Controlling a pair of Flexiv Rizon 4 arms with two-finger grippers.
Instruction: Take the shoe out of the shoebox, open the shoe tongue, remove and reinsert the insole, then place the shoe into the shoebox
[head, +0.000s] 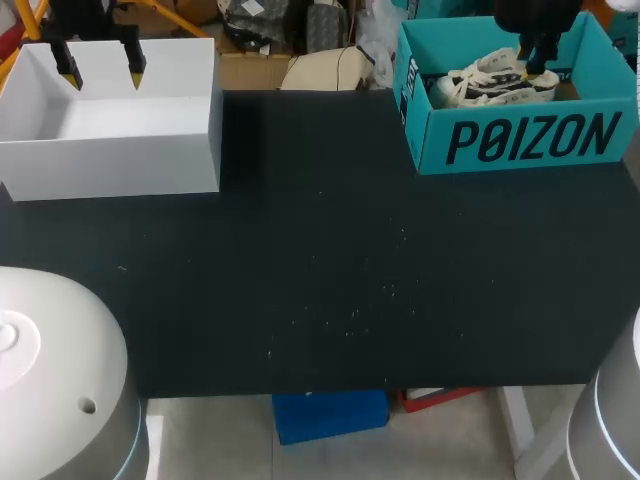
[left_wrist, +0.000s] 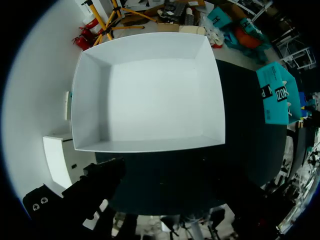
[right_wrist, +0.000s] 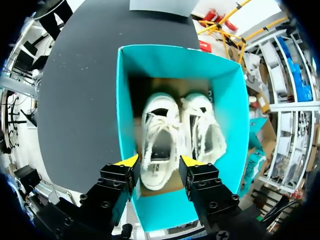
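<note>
Right gripper (right_wrist: 159, 162) hung above the teal shoebox (right_wrist: 125, 100) at the table's far right, fingers partly open, holding nothing. Two shoes lay side by side inside. The target shoe (right_wrist: 159, 145) sat directly ahead of the fingers, its long axis running away from the gripper, so the fingers straddled its width. Second shoe (right_wrist: 205, 132) lay just beside it. Left gripper (head: 101, 68), wide and also empty, was over the white box (head: 110, 165), well apart. Right arm was plainly nearer; a straight descent looked sufficient.

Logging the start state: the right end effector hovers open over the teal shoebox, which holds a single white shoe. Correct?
No: the teal shoebox holds two white shoes side by side, as the right wrist view shows. The right end effector does hover open over it.
</note>
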